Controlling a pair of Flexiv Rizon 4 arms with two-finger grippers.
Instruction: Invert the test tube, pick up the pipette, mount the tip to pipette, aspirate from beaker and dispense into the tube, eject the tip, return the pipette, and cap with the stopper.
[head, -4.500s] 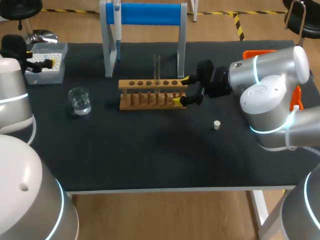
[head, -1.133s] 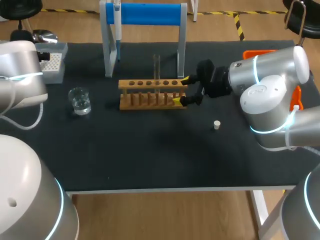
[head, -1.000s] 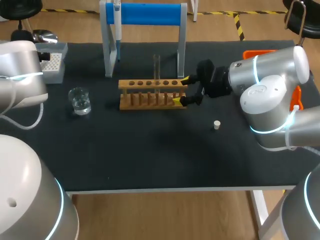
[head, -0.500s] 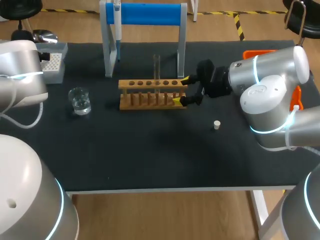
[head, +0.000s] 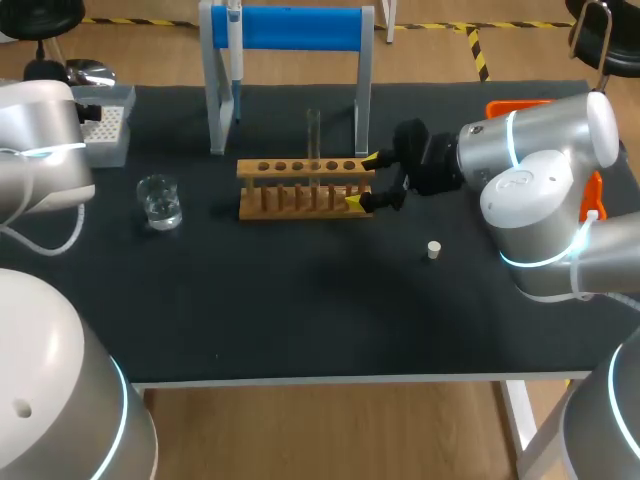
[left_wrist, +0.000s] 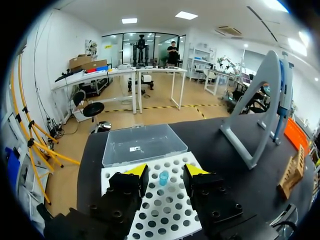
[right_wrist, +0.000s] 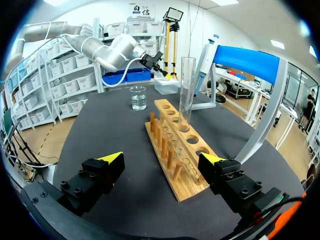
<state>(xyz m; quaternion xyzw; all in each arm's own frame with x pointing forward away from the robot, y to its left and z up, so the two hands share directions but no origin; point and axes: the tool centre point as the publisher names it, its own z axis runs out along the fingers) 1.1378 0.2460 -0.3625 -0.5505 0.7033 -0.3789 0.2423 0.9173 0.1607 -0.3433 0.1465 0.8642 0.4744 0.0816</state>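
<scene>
- The right gripper (head: 361, 180) stood with its yellow-tipped fingers spread wide, one on each side of the right end of the light wooden test tube rack (head: 303, 187). No contact with the wood could be made out.
- The clear glass test tube (head: 313, 131) stood upright, mouth up, in the third hole from that end of the rack.
- The left gripper (left_wrist: 164, 172) hung over the white perforated pipette tip box (head: 108, 122) at the table's far left corner. Its fingers were apart and held nothing.
- A small blue pipette tip (left_wrist: 163, 177) sat in the tray just ahead of the gap between the left fingers. The box's clear plastic lid (left_wrist: 142, 144) lay open beyond it.
- The slim white and blue pipette (head: 235, 48) hung at the left end of the grey stand with a blue crossbar (head: 292, 28), behind the rack.
- The small clear glass beaker (head: 159, 200) stood left of the rack, well apart from it.
- The small white stopper (head: 433, 249) lay on the black table top (head: 300, 310), in front of the right gripper and clear of the rack.
</scene>
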